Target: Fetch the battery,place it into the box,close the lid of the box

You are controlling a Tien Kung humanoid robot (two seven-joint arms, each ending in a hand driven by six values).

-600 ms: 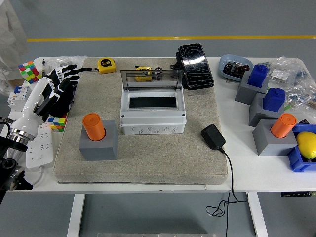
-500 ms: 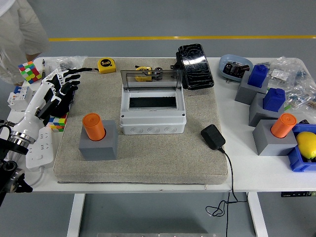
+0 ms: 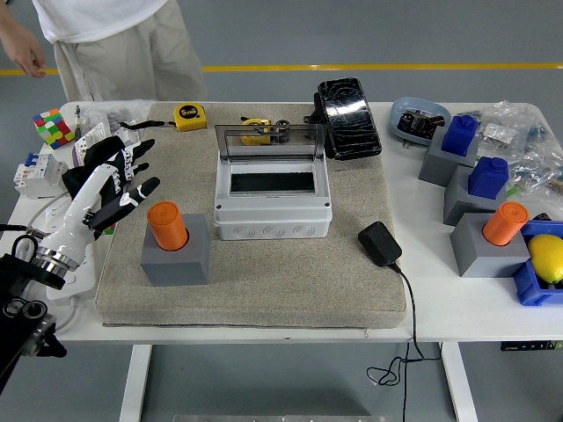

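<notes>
Head view of the white table with a beige mat laid over its middle. The battery, a short orange cylinder with a rounded, slightly paler top rim, stands upright in a grey block holder on the mat's left part. The left hand (white and black, on a black arm entering from the lower left corner) hangs just left of the battery, fingers spread and extended toward it, holding nothing; whether a fingertip touches the orange surface cannot be told from this angle. The box, light grey, sits at the mat's centre, well apart from the battery, its clear lid raised and standing along the far edge, the dark interior exposed. A second orange cylinder in a grey holder stands at the table's right side. A person stands at the far left corner, one hand hanging by the side.
</notes>
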